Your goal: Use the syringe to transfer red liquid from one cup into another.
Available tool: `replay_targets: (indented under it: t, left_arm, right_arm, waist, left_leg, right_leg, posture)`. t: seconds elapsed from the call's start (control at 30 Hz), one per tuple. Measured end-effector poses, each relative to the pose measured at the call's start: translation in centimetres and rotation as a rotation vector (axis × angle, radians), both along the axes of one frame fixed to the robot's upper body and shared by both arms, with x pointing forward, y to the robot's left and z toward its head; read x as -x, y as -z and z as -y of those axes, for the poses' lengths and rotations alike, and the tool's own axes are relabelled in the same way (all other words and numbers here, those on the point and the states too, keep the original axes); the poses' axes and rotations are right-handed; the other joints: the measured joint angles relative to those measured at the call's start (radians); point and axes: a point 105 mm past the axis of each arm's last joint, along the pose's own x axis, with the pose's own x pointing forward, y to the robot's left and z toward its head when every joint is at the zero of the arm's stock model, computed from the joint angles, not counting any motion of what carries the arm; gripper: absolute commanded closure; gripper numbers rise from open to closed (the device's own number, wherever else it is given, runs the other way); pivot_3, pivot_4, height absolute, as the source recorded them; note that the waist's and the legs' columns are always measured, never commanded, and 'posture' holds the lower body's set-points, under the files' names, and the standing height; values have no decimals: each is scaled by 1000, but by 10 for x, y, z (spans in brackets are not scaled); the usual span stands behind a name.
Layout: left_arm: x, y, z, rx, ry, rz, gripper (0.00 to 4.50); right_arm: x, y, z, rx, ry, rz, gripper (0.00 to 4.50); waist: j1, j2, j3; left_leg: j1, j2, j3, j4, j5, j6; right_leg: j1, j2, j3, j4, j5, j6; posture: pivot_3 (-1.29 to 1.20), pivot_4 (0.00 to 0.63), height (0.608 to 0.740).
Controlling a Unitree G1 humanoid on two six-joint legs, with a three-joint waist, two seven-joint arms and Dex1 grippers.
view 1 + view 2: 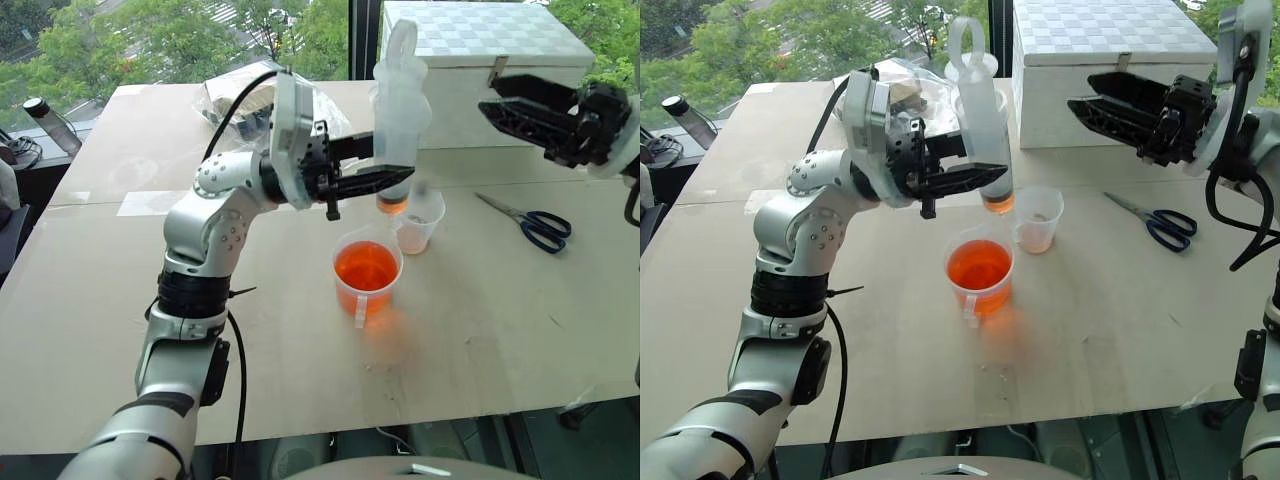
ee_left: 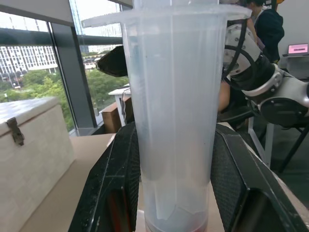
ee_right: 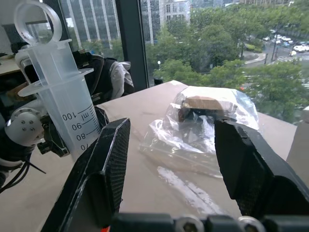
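Note:
My left gripper (image 1: 395, 165) is shut on the barrel of the large clear syringe (image 1: 400, 110), held upright in the air. A little red liquid (image 1: 392, 205) sits at the syringe's lower end. Its tip hangs above the gap between the two cups. The wide handled cup (image 1: 385, 292) stands on the table below, holding bright red liquid (image 1: 366, 265). The small plain cup (image 1: 418, 228) stands just right of and behind it. My right gripper (image 1: 488, 95) hovers open and empty to the right of the syringe, apart from it. The right wrist view shows the syringe (image 3: 65, 96) beyond the spread fingers (image 3: 104, 174).
A white box (image 1: 480, 60) stands at the back right, behind my right gripper. Blue-handled scissors (image 1: 535, 225) lie on the table to the right of the cups. A crumpled plastic bag (image 1: 235, 105) lies at the back, and a bottle (image 1: 52, 125) stands far left off the table.

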Motion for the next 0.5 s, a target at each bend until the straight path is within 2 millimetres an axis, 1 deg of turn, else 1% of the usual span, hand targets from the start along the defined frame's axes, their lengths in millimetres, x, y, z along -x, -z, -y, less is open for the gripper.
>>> replay_targets:
  t: [0.17,0.23,0.37,0.43,0.5]
  left_arm:
    - [-20,10,5,-25,-53,-21,3048]
    - [-34,11,12,-14,-75,-24,3048]
    - [-57,14,25,15,-91,-56,3048]
    - [-62,18,28,14,-94,-63,3048]
    - [-67,20,34,16,-82,-76,3048]
  right_arm:
    - [-18,1,12,-17,139,7,1582]
    - [-21,1,15,-19,171,15,1582]
    - [-22,4,17,-15,201,22,1582]
    - [-22,6,17,-18,208,21,1582]
    - [-20,5,19,-21,221,30,1582]
  waist:
    - [-1,0,0]
    - [6,0,0]
    - [12,0,0]
    - [12,0,0]
    - [16,0,0]
  left_leg:
    - [0,0,0,0,0,0]
    - [0,0,1,0,0,0]
    - [-1,0,1,0,0,0]
    - [-1,0,1,0,0,0]
    - [-2,0,1,0,0,0]
  right_leg:
    - [0,0,0,0,0,0]
    - [0,0,0,0,0,0]
    - [0,0,0,1,0,0]
    - [-1,1,0,1,0,0]
    - [-1,1,-1,1,0,0]
  posture:
    - [0,150,740]
    - [0,150,740]
    - [0,150,740]
    - [0,150,740]
    - [0,150,740]
